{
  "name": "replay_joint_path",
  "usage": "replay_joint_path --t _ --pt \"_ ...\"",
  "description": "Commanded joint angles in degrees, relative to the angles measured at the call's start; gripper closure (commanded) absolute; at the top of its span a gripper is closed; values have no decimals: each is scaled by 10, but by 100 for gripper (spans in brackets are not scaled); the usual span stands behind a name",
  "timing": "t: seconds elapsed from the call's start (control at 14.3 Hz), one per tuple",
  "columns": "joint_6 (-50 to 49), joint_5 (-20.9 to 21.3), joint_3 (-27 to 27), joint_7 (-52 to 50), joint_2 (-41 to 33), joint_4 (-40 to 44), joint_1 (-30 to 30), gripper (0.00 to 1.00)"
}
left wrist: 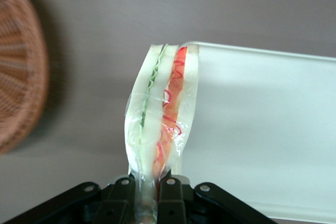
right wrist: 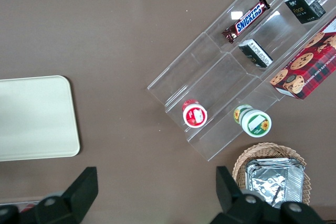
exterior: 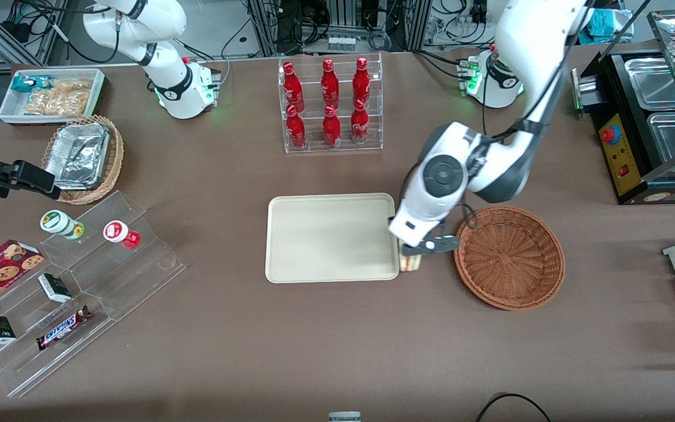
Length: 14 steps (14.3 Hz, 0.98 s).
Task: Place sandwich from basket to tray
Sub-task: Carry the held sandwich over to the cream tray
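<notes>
The tray was seen lying flat in the middle of the table, and nothing was on it yet. Just past its edge, toward the working arm's end, the sandwich was held up in the air by the gripper. The claw was pinched tight on the thin corner of the sandwich, with the bread and the red and green layers hanging away from the fingers. The sandwich was seen right over the rim of the tray, partly above the tray and partly above the bare table. Next came the basket, round and brown, and no food could be seen in it. It was close beside the gripper but was not touched. It was judged that the carrying step was nearly over and only the putting down was left. To do it well, the sandwich should be moved a bit more toward the middle of the tray, so it is not dropped on the rim. Then it should be brought down low before the claw is opened. The wrap looked soft and slippery, so a slow, gentle move was thought best, or the sandwich might tip over or slide off the edge.
</notes>
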Motion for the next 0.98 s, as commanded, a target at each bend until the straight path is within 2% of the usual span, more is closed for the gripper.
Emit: replay_joint_path --t 0.0,0.35,0.7,0.91 --pt "-20 -3 7 -39 49 68 -52 87" --pt "-18 3 8 -115 121 149 -132 87" --pt "-18 8 10 -155 171 204 -155 87" --pt "-16 43 9 -172 185 209 -156 85"
